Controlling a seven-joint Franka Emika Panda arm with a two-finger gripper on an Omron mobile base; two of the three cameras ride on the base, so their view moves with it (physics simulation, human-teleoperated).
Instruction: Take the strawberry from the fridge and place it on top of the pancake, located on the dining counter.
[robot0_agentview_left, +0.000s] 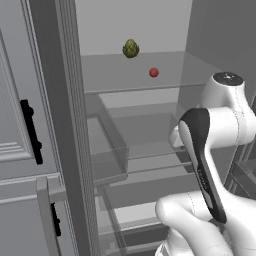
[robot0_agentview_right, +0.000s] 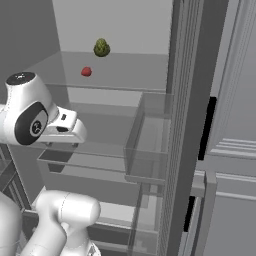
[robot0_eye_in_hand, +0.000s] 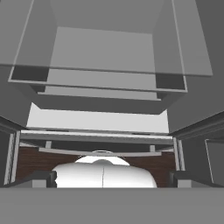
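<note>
The fridge (robot0_agentview_left: 150, 150) stands open in front of me, with pale grey shelves inside. On its upper shelf lies the tiny red strawberry (robot0_agentview_left: 154, 72) (robot0_agentview_right: 86, 71), in front of a bumpy yellow-green fruit (robot0_agentview_left: 131, 48) (robot0_agentview_right: 101, 48). My hand (robot0_agentview_right: 62, 127) hangs well below and in front of that shelf, at the level of the middle shelves. In the hand view my gripper (robot0_eye_in_hand: 111, 178) is open with nothing between its fingers (robot0_eye_in_hand: 43, 178), and it looks down at the lower shelves. The pancake and the dining counter are out of view.
The open fridge doors flank the opening: one edge with clear door bins (robot0_agentview_left: 107, 145) on the left, the other (robot0_agentview_right: 150, 145) on the right. Light grey cabinets with black handles (robot0_agentview_left: 30, 130) (robot0_agentview_right: 210, 125) stand beyond the doors. My own forearm (robot0_agentview_left: 202, 160) crosses the lower shelves.
</note>
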